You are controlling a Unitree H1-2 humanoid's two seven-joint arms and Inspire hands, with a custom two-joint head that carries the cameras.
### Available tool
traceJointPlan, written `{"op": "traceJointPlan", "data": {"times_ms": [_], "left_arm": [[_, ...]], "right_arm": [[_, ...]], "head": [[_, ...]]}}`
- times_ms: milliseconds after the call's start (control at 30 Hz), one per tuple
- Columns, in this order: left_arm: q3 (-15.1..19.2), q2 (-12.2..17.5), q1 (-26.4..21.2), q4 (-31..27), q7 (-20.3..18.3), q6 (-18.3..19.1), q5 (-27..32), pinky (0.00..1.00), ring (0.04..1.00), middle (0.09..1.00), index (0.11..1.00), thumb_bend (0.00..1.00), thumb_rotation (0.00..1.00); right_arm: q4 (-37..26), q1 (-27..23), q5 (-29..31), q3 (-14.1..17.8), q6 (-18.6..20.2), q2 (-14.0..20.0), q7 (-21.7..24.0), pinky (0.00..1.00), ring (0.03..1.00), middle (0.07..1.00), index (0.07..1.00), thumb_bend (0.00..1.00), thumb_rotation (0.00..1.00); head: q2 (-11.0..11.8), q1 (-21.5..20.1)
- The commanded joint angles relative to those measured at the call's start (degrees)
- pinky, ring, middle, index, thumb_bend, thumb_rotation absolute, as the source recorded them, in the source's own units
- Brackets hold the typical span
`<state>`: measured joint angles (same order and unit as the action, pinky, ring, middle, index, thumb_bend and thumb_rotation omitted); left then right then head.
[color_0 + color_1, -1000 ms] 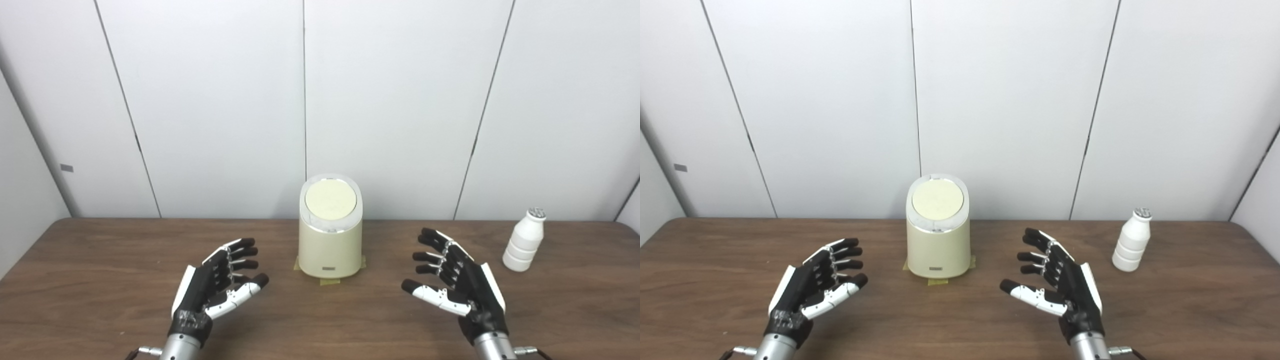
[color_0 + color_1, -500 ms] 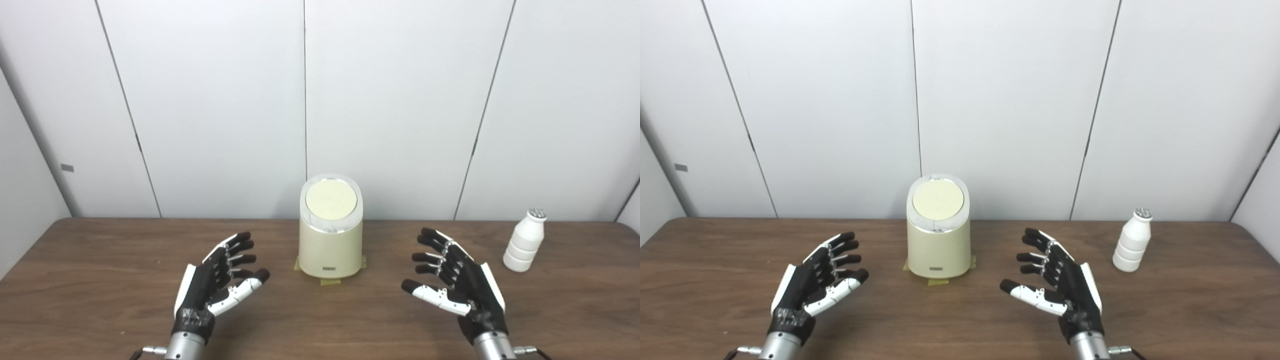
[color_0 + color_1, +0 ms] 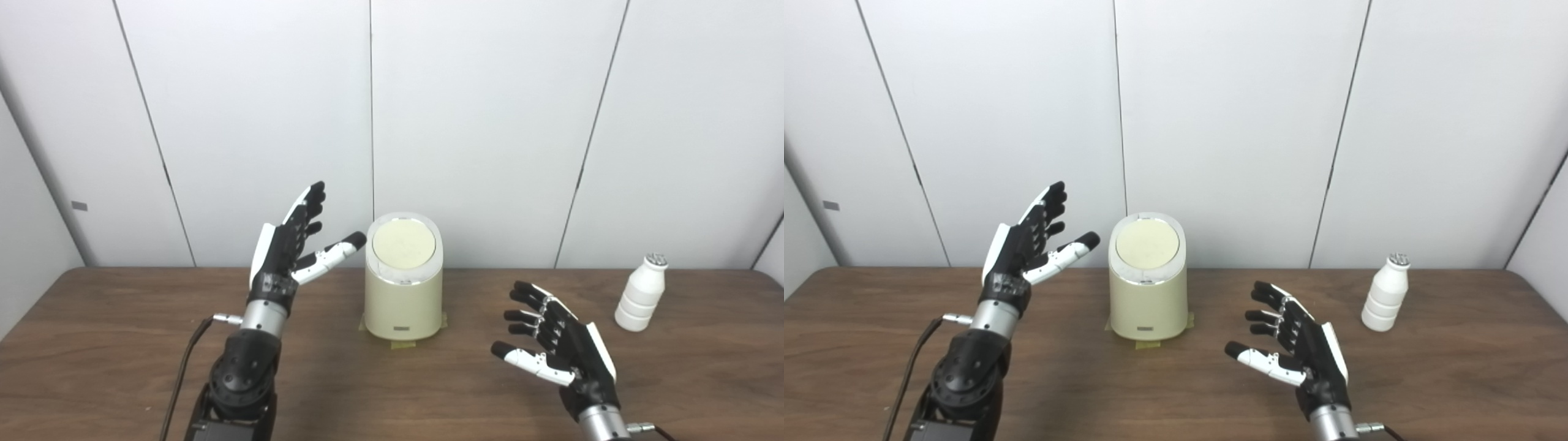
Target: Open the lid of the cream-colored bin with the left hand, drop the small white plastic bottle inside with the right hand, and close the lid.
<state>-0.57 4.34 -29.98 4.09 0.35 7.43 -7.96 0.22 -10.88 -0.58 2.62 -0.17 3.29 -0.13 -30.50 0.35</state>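
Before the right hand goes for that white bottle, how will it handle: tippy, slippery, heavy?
The white bottle stands upright, tall over a narrow base, so a sideways nudge would probably tip it and it could then roll. Its ribbed lower body should give the fingers some purchase. It looks like thin plastic, likely light; whether it holds anything cannot be told.

cream bin (image 3: 403, 300), white bottle (image 3: 640, 294), brown table (image 3: 122, 343)

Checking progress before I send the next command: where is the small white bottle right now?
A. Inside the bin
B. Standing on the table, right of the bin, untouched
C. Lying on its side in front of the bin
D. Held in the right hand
B: the small white bottle stands upright on the table, well right of the bin, and the open right hand holds nothing.
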Motion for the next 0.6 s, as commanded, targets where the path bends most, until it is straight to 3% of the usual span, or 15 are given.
{"op": "traceJointPlan", "data": {"times_ms": [0,200,333,467,567], "left_arm": [[-0.48,-0.23,-5.09,1.27,1.55,-0.66,-1.69,0.94,0.992,0.982,0.982,0.84,0.32],[-2.45,0.09,-10.47,7.54,3.52,-1.32,-5.67,0.92,1.000,1.000,1.000,0.90,0.31],[-4.18,0.25,-13.34,11.14,5.75,-1.18,-9.83,1.00,1.000,1.000,1.000,0.94,0.33],[-4.70,-0.27,-14.99,13.41,5.90,-0.98,-10.56,0.90,1.000,1.000,1.000,0.93,0.28],[-5.09,-0.38,-15.17,13.86,5.88,-0.81,-11.03,0.92,1.000,1.000,1.000,0.91,0.24]], "right_arm": [[-1.62,-2.10,0.24,0.03,-2.26,0.31,0.11,0.64,0.701,0.800,0.782,0.82,0.18],[-1.15,-2.10,0.06,0.02,-3.48,0.16,-0.13,0.61,0.680,0.792,0.777,0.82,0.15],[-0.87,-2.19,-0.05,0.10,-3.59,0.09,-0.33,0.64,0.690,0.791,0.780,0.83,0.18],[-1.46,-2.27,0.11,0.18,-3.20,-0.29,-0.60,0.60,0.674,0.788,0.777,0.83,0.16],[-1.20,-2.30,0.28,0.19,-3.52,-0.25,-0.58,0.59,0.670,0.793,0.778,0.83,0.16]], "head": [[-0.04,-0.07],[-0.08,-0.73],[-0.15,-1.09],[-0.20,-1.26],[-0.18,-1.37]]}}
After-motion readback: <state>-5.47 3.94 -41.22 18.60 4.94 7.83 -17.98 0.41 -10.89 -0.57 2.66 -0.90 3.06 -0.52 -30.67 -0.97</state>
